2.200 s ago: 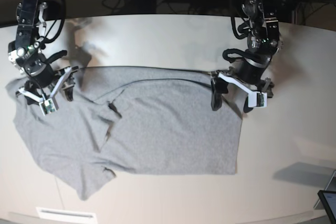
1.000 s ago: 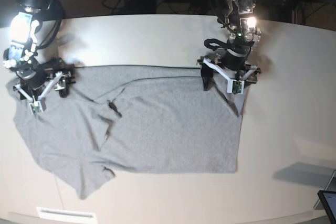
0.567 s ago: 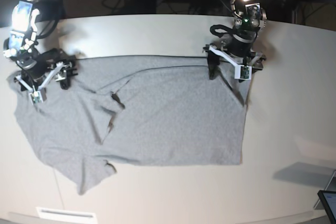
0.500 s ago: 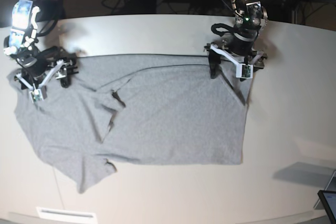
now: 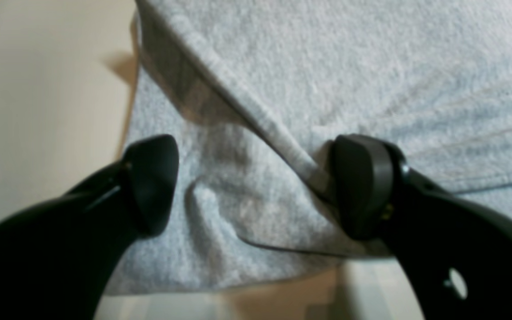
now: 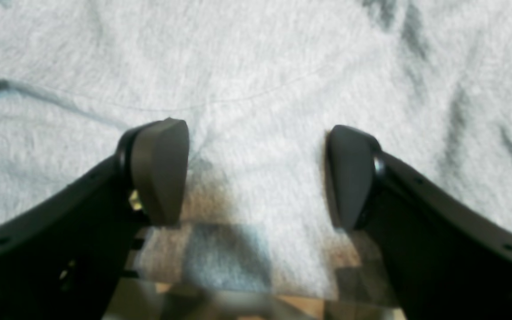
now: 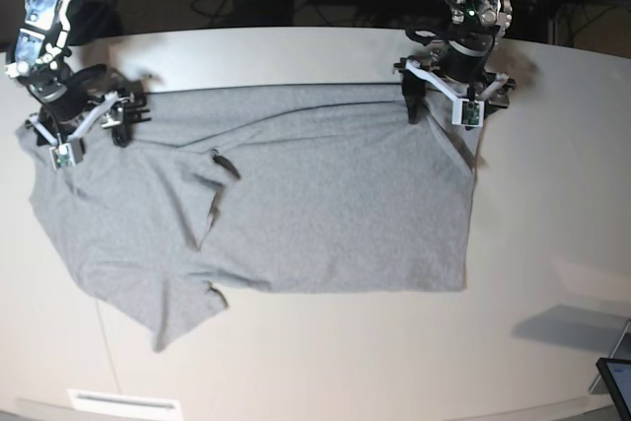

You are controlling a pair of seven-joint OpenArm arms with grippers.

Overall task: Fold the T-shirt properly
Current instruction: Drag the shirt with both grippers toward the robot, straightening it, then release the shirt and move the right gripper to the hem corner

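Spread flat on the bench (image 7: 552, 204), a T-shirt (image 7: 296, 204), soft, limp, likely best pinched at far corners, straddled there by left tool (image 5: 256, 186) and right tool (image 6: 256, 178), both wide open, gripping nothing.

Pale beige table (image 7: 552, 194) with a curved far edge, carrying one garment. A heather-grey T-shirt (image 7: 325, 204) lies spread flat across its left and middle, plain side up, its top edge near the far rim. One sleeve (image 7: 173, 308) trails toward the near-left edge. A dark fold (image 7: 212, 199) creases the cloth left of centre. The table's right part shows bare surface.
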